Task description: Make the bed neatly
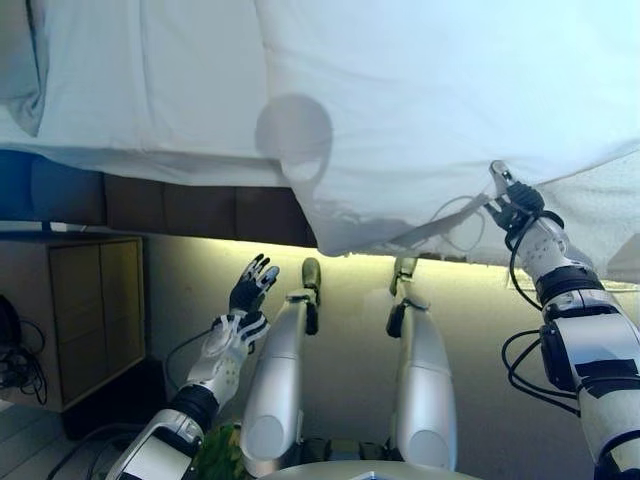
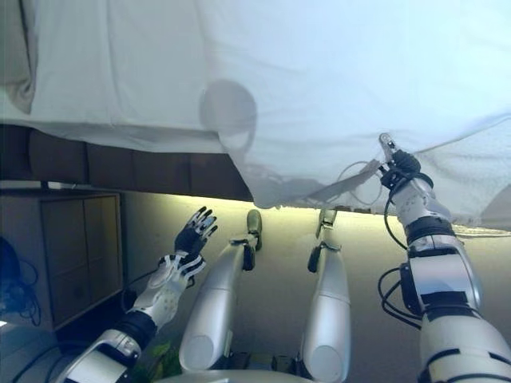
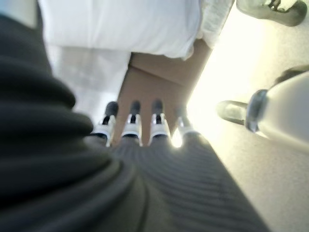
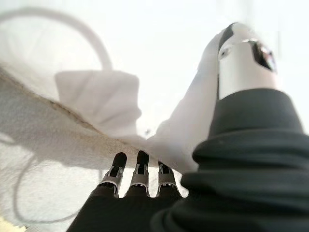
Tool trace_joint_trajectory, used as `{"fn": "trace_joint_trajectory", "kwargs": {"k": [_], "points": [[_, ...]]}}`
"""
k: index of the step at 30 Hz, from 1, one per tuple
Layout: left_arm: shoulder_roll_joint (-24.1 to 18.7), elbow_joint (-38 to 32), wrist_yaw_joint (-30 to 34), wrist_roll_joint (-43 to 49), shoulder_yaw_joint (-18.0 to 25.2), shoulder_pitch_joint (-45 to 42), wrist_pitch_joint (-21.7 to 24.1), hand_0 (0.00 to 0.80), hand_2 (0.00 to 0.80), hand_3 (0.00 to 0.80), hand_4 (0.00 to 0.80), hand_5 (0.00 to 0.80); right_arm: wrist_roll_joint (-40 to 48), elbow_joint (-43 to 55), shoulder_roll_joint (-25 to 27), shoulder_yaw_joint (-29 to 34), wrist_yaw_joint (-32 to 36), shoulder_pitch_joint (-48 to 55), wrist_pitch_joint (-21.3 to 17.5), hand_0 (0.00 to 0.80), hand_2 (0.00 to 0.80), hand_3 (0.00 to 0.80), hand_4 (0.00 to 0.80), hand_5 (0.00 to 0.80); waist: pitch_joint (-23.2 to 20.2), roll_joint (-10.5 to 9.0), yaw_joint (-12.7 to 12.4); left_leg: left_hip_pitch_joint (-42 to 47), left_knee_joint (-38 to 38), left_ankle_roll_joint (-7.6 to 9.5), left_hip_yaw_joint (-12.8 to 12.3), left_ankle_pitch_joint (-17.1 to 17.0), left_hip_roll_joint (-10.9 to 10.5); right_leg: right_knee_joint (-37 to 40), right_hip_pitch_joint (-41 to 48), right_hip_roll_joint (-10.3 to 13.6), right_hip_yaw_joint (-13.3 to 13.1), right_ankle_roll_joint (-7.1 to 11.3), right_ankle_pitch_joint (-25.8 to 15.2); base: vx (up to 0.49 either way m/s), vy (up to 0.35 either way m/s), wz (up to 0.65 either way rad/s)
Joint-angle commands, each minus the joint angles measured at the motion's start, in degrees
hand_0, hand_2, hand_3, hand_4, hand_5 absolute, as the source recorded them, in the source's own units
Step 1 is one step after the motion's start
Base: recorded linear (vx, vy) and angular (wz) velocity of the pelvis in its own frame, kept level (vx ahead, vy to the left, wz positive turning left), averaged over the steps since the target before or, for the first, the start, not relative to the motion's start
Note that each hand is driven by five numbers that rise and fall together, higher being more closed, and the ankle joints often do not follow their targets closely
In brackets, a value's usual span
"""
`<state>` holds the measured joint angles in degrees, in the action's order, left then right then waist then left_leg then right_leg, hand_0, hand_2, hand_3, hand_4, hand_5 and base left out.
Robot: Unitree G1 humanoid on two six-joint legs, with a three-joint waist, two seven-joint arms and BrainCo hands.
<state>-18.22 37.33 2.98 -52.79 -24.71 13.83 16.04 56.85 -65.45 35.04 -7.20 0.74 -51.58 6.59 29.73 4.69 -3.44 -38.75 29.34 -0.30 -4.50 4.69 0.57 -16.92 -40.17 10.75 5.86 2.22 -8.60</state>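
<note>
A white duvet (image 1: pixel 450 100) lies over the bed and its lower edge hangs past the bed's near side. My right hand (image 1: pixel 517 208) is at that edge on the right. Its thumb (image 4: pixel 241 63) lies on top of the cloth and its straight fingers (image 4: pixel 140 169) are open, not yet pinching the duvet (image 4: pixel 96 96). My left hand (image 1: pixel 248 292) is open with straight fingers, in the air below the bed's edge, touching nothing. The white sheet (image 1: pixel 150 90) covers the bed's left part. The left wrist view shows straight fingers (image 3: pixel 133 123) facing the sheet (image 3: pixel 120 24).
The dark brown bed frame (image 1: pixel 180 205) runs under the sheet, also in the left wrist view (image 3: pixel 159 82). A wooden bedside cabinet (image 1: pixel 90 310) stands at the left on the floor. A grey pillow corner (image 1: pixel 20 70) shows at the far left.
</note>
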Motion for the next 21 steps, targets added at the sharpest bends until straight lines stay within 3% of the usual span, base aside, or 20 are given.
{"fn": "trace_joint_trajectory", "kwargs": {"k": [1, 2, 3, 4, 5, 21], "points": [[-0.7, -2.4, 2.4, -1.1, 0.9, -3.1, 2.3, 0.000, 0.000, 0.000, 0.000, 0.000, -2.0, 8.1, 7.0, -1.8, 4.1, -7.7, -4.6, 0.000, 0.000, 0.000, 0.000, 0.000, 0.1, 0.28, -1.2, 3.2, -3.3, -0.35, 0.9, -3.7, 0.0, -7.3, 4.7, -0.5, 3.5, -0.57, 6.8, 0.056, 0.011, -0.21], [-0.8, -2.3, 2.4, -1.3, 1.0, -3.1, 2.2, 0.000, 0.000, 0.000, 0.000, 0.000, -2.7, 8.1, 7.0, -1.7, 4.3, -7.6, -4.9, 0.000, 0.000, 0.000, 0.000, 0.000, 0.1, 0.19, -1.2, 3.6, -3.4, -0.40, 0.9, -3.7, 0.0, -7.1, 5.2, -0.3, 3.5, -0.55, 6.8, 0.054, 0.000, -0.24], [-0.9, -2.2, 2.6, -1.3, 1.0, -3.1, 2.2, 0.000, 0.000, 0.000, 0.000, 0.000, -3.0, 8.0, 7.3, -1.8, 3.8, -7.8, -5.3, 0.191, 0.191, 0.191, 0.191, 0.191, 0.1, 0.09, -1.2, 4.1, -3.4, -0.41, 0.9, -3.6, 0.1, -7.0, 5.8, -0.3, 3.6, -0.54, 6.8, 0.052, -0.008, -0.16], [-1.0, -2.2, 2.5, -1.4, 0.9, -3.1, 2.1, 0.000, 0.000, 0.000, 0.000, 0.000, -2.9, 7.9, 7.5, -1.8, 3.5, -8.0, -5.6, 0.467, 0.467, 0.467, 0.467, 0.467, 0.1, 0.03, -1.3, 4.5, -3.4, -0.45, 0.8, -3.5, 0.1, -6.8, 6.2, -0.2, 3.6, -0.54, 6.9, 0.054, -0.011, 0.05], [-1.0, -2.4, 2.5, -1.3, 1.0, -3.2, 1.9, 0.000, 0.000, 0.000, 0.000, 0.000, -2.9, 8.2, 7.6, -1.7, 3.5, -8.2, -6.1, 0.800, 0.800, 0.800, 0.800, 0.800, 0.1, -0.04, -1.3, 4.9, -3.5, -0.48, 0.8, -3.4, 0.2, -6.8, 6.7, -0.2, 3.7, -0.57, 7.0, 0.044, -0.011, 0.16], [-1.7, -4.7, 3.4, -1.1, 0.3, -3.8, 2.0, 0.000, 0.000, 0.000, 0.000, 0.000, -1.2, 8.5, 6.3, -2.6, 5.6, -6.6, -5.9, 0.800, 0.800, 0.800, 0.800, 0.800, 0.1, -0.55, -1.7, 10.9, -7.2, -0.54, 0.7, -4.1, 0.7, -4.2, 12.5, -0.2, 4.3, -0.71, 7.4, 0.035, -0.005, 0.02]]}}
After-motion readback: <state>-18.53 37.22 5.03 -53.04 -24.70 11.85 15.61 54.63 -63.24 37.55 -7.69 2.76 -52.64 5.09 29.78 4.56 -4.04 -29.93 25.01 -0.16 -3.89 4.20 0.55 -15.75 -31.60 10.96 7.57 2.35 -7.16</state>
